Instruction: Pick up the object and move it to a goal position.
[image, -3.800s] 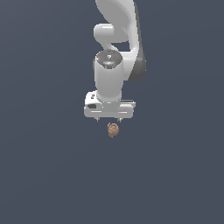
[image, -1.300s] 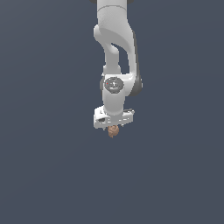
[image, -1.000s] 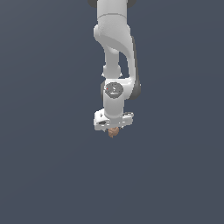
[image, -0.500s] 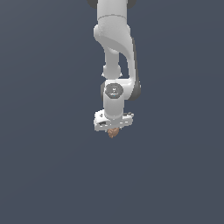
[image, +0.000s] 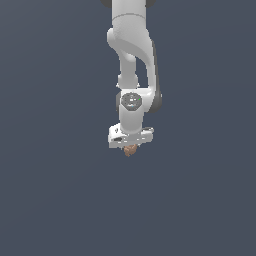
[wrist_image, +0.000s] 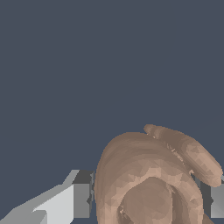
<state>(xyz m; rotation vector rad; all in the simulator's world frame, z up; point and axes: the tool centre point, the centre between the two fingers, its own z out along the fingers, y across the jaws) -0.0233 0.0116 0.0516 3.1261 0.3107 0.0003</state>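
Brown and lumpy, the object (wrist_image: 151, 183) fills the lower part of the wrist view, with that swirly coil look and a lighter fold running across the upper side. You can see a finger pad (wrist_image: 82, 194) pressed up against one flank and another dark pad on the opposite flank, so the fingers look closed in tight on it with no gap showing on either side. I'd call that a solid pinch, fingers held well apart, the object sitting right between the pads.

Pulling back to the exterior view, the gripper (image: 130, 145) points down under the white arm (image: 131, 60), and only the bottom bit of the object pokes out beneath the hand, a small brown nub. Everything behind is flat dark blue-grey, no shadow or edge I can use to judge whether it's off the surface or not.

So progress-wise: the grab part looks done, as far as I can tell. What's left is the carry to the goal position, and honestly I can't see any goal marker in either view, so no idea how close it is.
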